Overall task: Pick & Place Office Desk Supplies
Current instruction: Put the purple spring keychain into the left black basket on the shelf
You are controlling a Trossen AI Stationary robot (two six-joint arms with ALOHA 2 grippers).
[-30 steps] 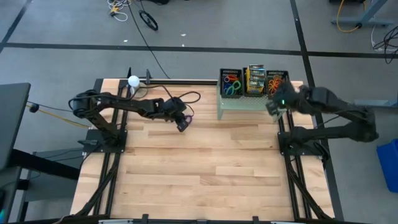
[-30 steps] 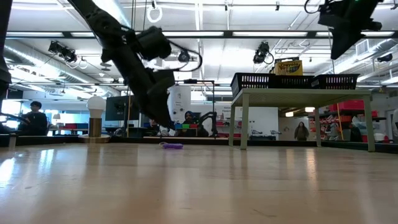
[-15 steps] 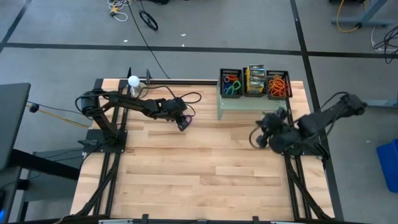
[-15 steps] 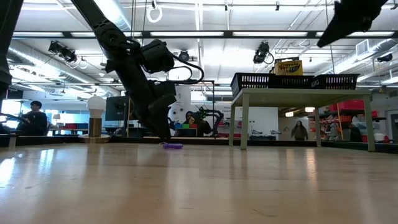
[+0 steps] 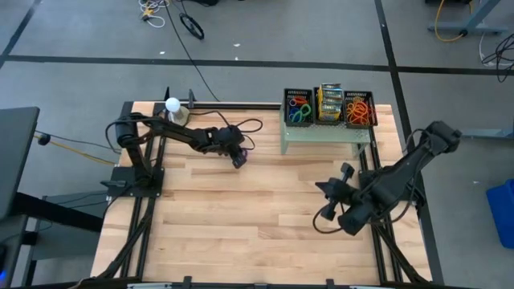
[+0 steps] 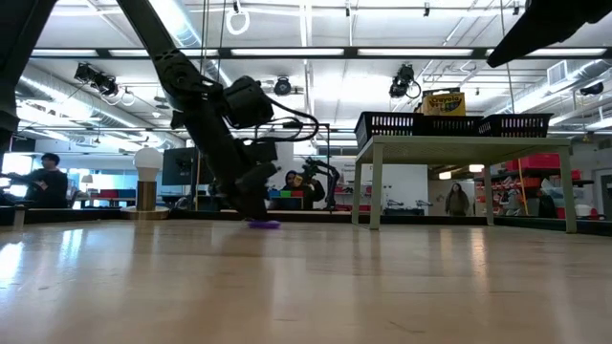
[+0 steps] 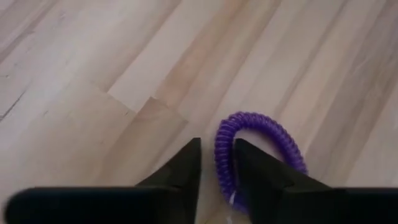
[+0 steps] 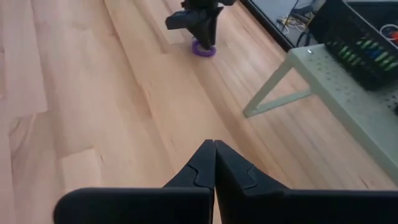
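**Q:** Step in hand?

**A:** Pick phase. My left tool (image 7: 216, 180) is down at the tabletop (image 5: 265, 217), far side, near the white ball on its base (image 5: 172, 105). Its fingers straddle one side of the purple coil ring (image 7: 249, 146): one finger inside the loop, one outside. Gap between fingers is narrow, coil strand sits in it. Can't tell if the strand is pinched yet; ring lies flat on the wood, not lifted.

**Q:** Arm pose?

**A:** Left arm stretched low across the far edge, wrist pitched down, tool tip at the surface per low view. Ring (image 6: 264, 224) shows just at the tip.

**Q:** Right side?

**A:** My right tool (image 8: 214, 163) is fully closed, nothing in it. Arm folded back over the near-right part of the tabletop, well clear of the ring.

**Q:** Next move?

**A:** In my judgement: finish the squeeze on the strand, lift straight, confirm the ring comes up, then carry to the black baskets (image 5: 329, 107) on the pale green stand (image 5: 321, 136). Other rings, bands, crayon box already sit there. Risk: thin coil may slip on lift.
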